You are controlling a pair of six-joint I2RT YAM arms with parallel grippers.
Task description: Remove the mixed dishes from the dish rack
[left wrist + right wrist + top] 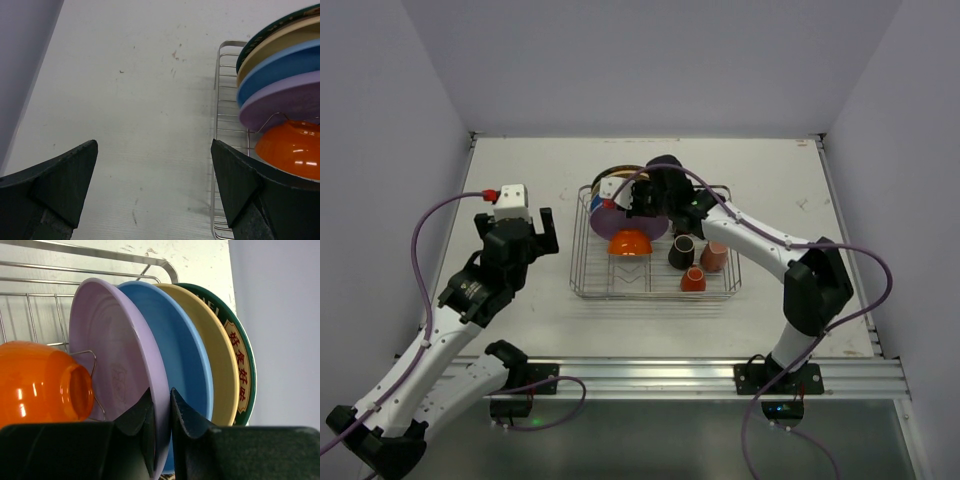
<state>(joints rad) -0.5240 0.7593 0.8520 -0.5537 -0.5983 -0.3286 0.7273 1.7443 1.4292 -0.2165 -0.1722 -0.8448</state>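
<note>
The silver wire dish rack (582, 270) (223, 90) (100, 255) holds upright plates at its back left: lavender (107, 345) (290, 97) (610, 218), blue (175, 340) (275, 65), yellow (215, 350) (280, 37) and a green-rimmed one (245, 360). An orange bowl (630, 242) (40, 382) (292, 147) leans in front of them. Four mugs stand in the rack's right half: dark (681, 251) red, dark, pink (714, 256), orange (693, 280). My right gripper (161, 402) (642, 200) is shut on the lavender plate's rim, one finger on each face. Left of the rack my left gripper (154, 175) (523, 232) hangs open over bare table.
The white table (520, 180) has walls on the left, back and right. A metal rail (650, 375) runs along its near edge by the arm bases. The right arm reaches over the rack's right half.
</note>
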